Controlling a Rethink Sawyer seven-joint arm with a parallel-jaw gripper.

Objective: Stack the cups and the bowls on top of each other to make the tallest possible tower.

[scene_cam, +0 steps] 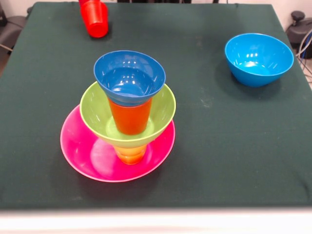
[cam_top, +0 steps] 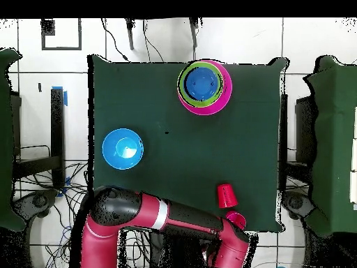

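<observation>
The tower stands at the front left of the table in the front view. From the bottom it is a wide pink bowl (scene_cam: 85, 156), a yellow cup (scene_cam: 130, 154), a green bowl (scene_cam: 95, 112), an orange cup (scene_cam: 129, 117) and a small dark blue bowl (scene_cam: 129, 75) on top. It also shows in the overhead view (cam_top: 203, 85). A red cup (scene_cam: 95, 20) lies on its side near the table's far edge, also in the overhead view (cam_top: 225, 195). A second red piece (cam_top: 236, 219) lies just behind it, by the arm's end. My gripper (cam_top: 232, 230) is there, far from the tower.
A light blue bowl (scene_cam: 258, 58) stands alone at the right of the front view, and at the left in the overhead view (cam_top: 123, 149). My red and black arm (cam_top: 167, 215) lies along the table's edge nearest the robot.
</observation>
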